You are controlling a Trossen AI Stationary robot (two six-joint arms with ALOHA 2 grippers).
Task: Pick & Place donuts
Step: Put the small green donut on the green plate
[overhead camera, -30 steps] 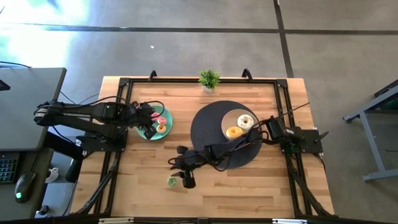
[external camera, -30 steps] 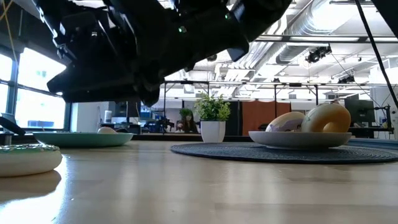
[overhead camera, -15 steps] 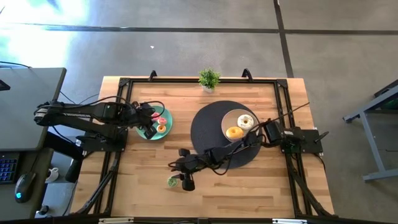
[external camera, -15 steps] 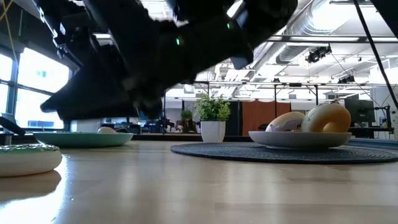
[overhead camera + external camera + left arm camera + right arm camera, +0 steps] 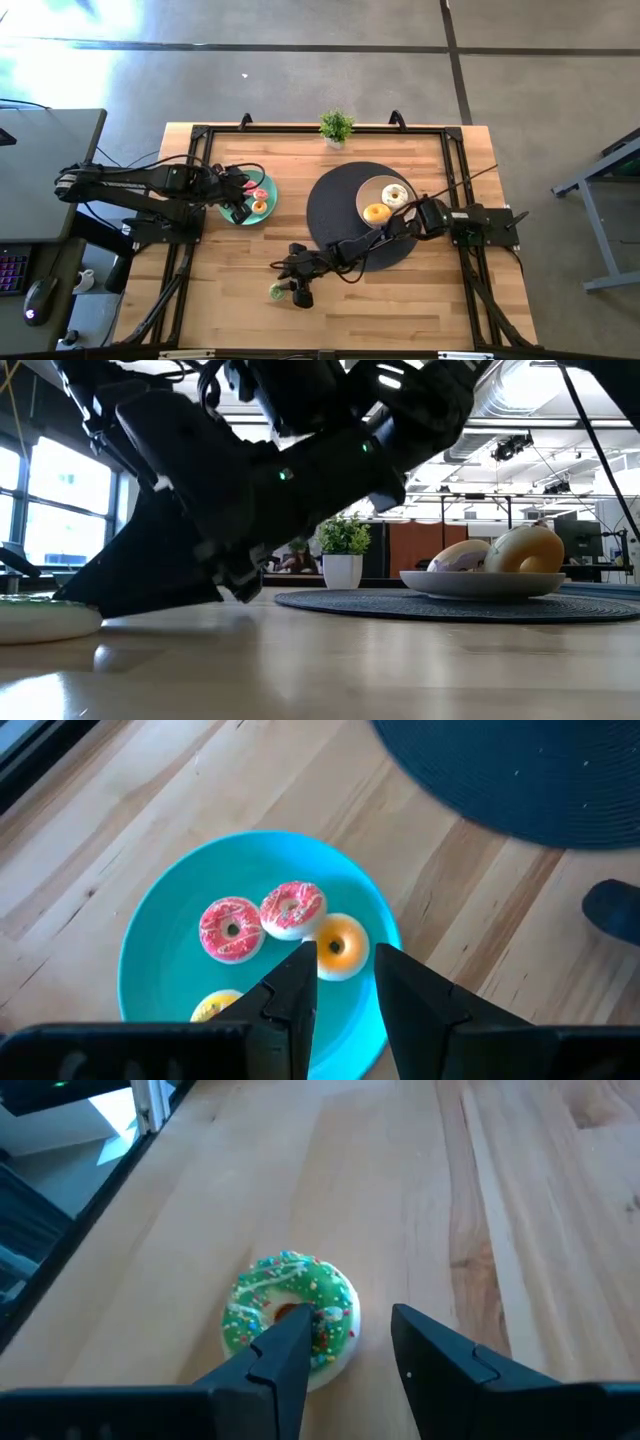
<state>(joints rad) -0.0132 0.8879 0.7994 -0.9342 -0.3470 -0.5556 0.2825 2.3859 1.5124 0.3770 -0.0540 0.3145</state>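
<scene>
A green-iced donut (image 5: 276,291) (image 5: 290,1315) lies flat on the bare wood near the table's near edge. My right gripper (image 5: 292,290) (image 5: 350,1342) is open and low at it, with one finger over the ring and the other over wood beside it. In the low view the gripper (image 5: 130,590) hides part of the donut (image 5: 40,622). My left gripper (image 5: 240,210) (image 5: 345,975) hovers open above the teal plate (image 5: 150,920). That plate holds two pink donuts (image 5: 232,928), an orange one (image 5: 342,945) and a yellow one (image 5: 215,1008). My right gripper slants down at the green donut. One finger (image 5: 285,1345) stands over the ring's near side (image 5: 315,1330). I cannot tell whether it touches the donut.
A beige plate (image 5: 363,198) (image 5: 480,584) on a dark round mat (image 5: 330,215) carries a yellow donut (image 5: 377,212) and a white one (image 5: 396,196). A small potted plant (image 5: 336,127) stands at the far edge. Bare wood lies around the green donut.
My right gripper has dropped toward the table, tipped its fingers down and crept toward the green donut, which has stayed in place. In the low view it now covers part of the donut and the teal plate behind it.
</scene>
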